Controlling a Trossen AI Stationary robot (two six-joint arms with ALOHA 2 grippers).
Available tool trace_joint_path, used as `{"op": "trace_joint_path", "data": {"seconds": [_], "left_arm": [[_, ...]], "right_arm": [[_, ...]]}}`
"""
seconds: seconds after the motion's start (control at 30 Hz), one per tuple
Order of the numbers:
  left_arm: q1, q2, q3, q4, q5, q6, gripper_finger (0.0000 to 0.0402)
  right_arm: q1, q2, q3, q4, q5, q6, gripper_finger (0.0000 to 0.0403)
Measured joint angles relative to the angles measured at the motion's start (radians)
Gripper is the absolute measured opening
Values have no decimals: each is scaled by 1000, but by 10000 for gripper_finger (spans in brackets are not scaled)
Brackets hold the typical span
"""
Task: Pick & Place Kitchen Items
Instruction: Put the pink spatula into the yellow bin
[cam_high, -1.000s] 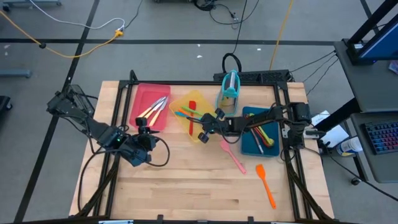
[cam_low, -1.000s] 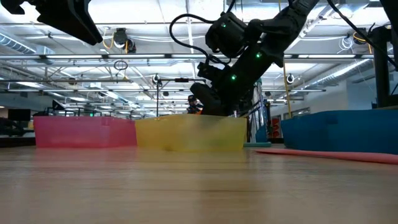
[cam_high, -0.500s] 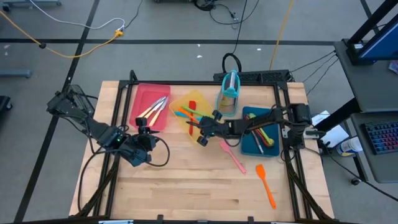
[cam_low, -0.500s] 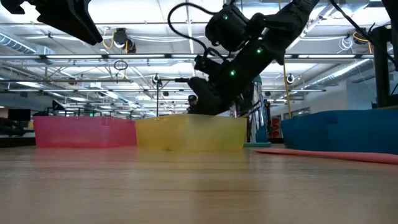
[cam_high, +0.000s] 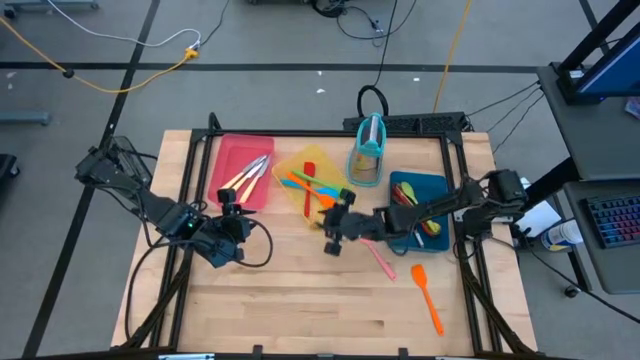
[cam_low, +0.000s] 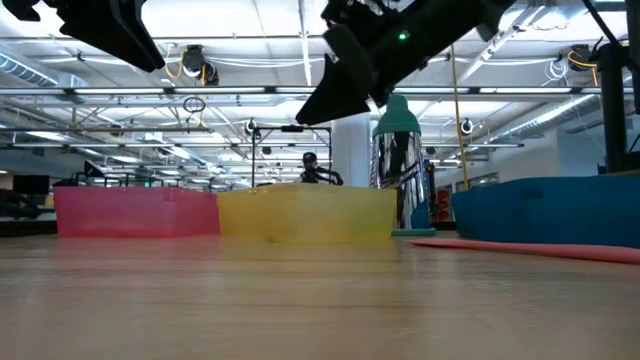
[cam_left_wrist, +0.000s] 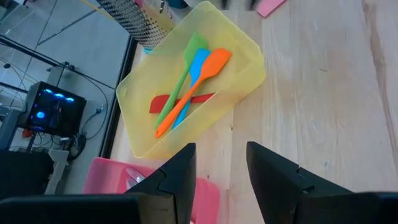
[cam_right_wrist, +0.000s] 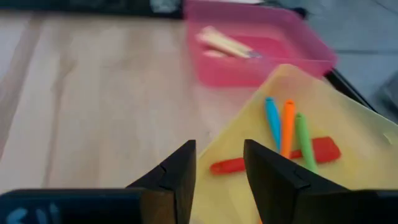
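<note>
A yellow tray (cam_high: 283, 170) holds green (cam_left_wrist: 180, 87), blue (cam_left_wrist: 198, 67), orange (cam_left_wrist: 200, 79) and red (cam_left_wrist: 163, 104) spatulas lying flat on its floor. My right gripper (cam_high: 333, 232) hovers open and empty just off the tray's near edge, well above the table (cam_low: 335, 85); its fingers frame the tray in the right wrist view (cam_right_wrist: 217, 155). My left gripper (cam_high: 230, 215) waits open and empty near the pink tray (cam_high: 243, 175), its fingers spread in the left wrist view (cam_left_wrist: 221, 158). A pink spatula (cam_high: 375, 255) and an orange spatula (cam_high: 428, 298) lie flat on the table.
The pink tray holds pale-handled cutlery (cam_right_wrist: 224, 42). A blue tray (cam_high: 400, 183) at the right holds several utensils. A teal-framed upright grater (cam_high: 367, 160) stands behind the trays. Bare wood lies toward the near edge (cam_high: 300, 300).
My right gripper has risen from low over the yellow tray and drawn back toward the table's near edge, coming clear of the tray. The spatulas in the tray lie still.
</note>
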Motion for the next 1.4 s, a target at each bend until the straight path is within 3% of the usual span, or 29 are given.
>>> {"op": "trace_joint_path", "data": {"seconds": [0.17,0.4,0.67,0.9,1.4], "left_arm": [[0,0,0,0,0,-1,145],[0,0,0,0,0,-1,145],[0,0,0,0,0,-1,145],[0,0,0,0,0,-1,145],[0,0,0,0,0,-3,145]], "right_arm": [[58,2,-1,-7,-1,-32,163],[79,-13,-1,-127,-3,158,197],[77,-13,-1,-429,-43,359,184],[21,-13,-1,-628,-138,577,174],[-67,59,-1,-710,-280,592,182]]}}
